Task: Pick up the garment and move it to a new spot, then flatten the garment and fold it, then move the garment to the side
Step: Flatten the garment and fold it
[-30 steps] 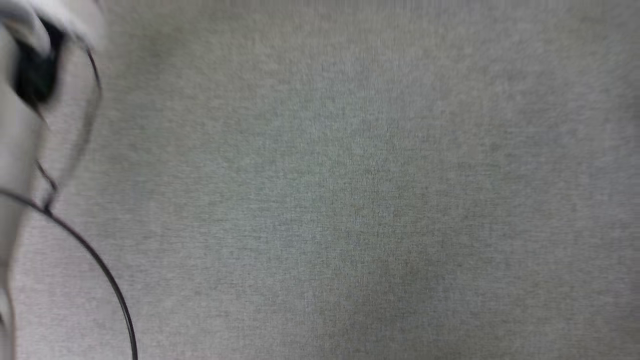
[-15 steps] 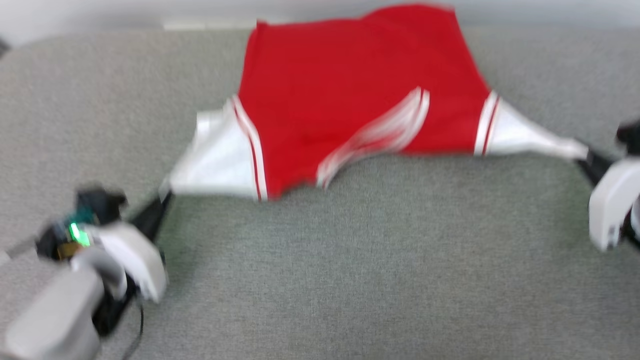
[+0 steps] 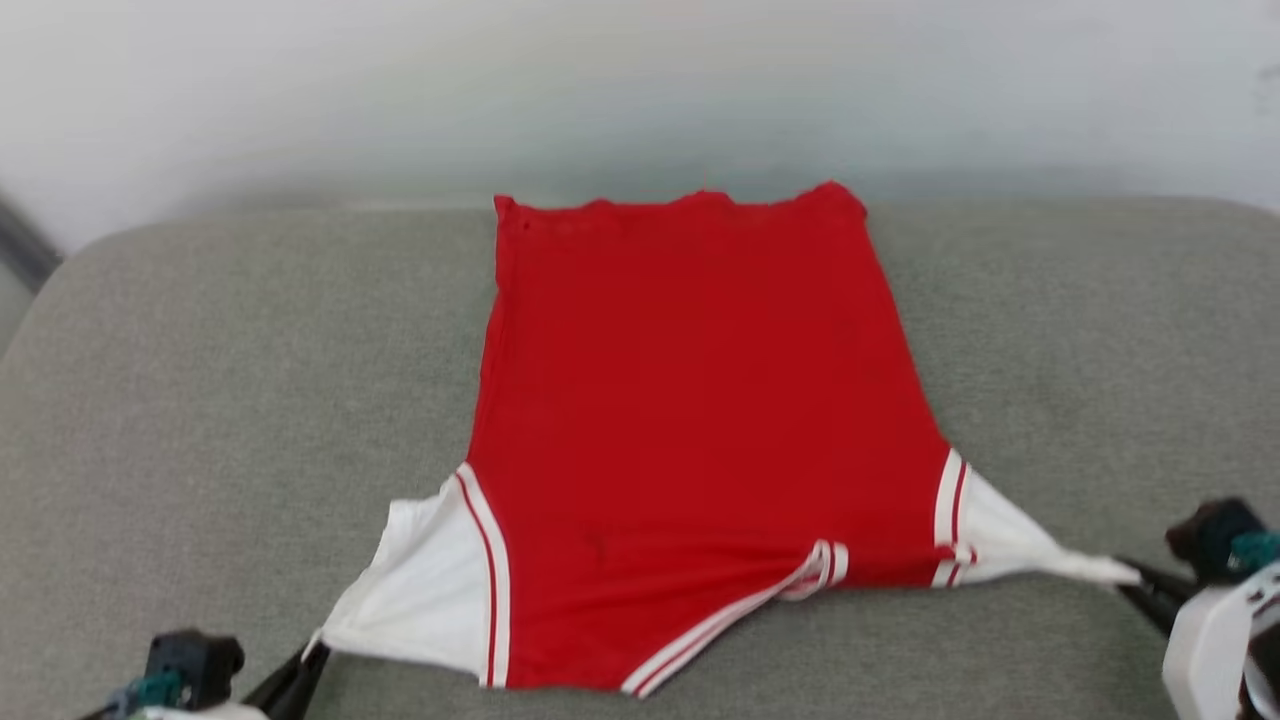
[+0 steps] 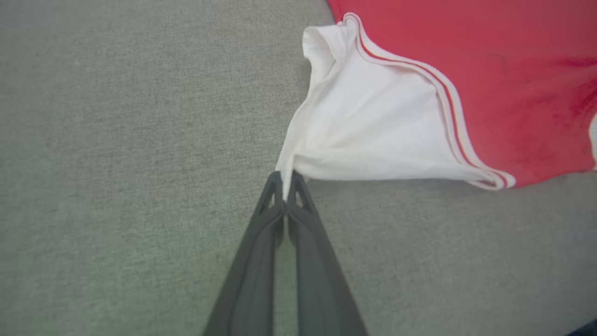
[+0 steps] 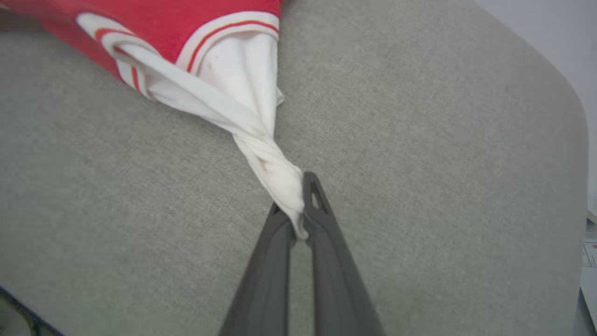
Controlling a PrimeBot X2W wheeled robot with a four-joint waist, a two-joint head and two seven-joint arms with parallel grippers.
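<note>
Jersey (image 3: 690, 420) now lies spread at the cushion's (image 3: 200, 350) middle — half a second ago it showed blurred. Left hand (image 4: 284, 186) pinches one white sleeve tip, right hand (image 5: 302, 205) the other — flattening appears under way.

No lettering readable anywhere (garment (image 3: 690, 400) included).
</note>
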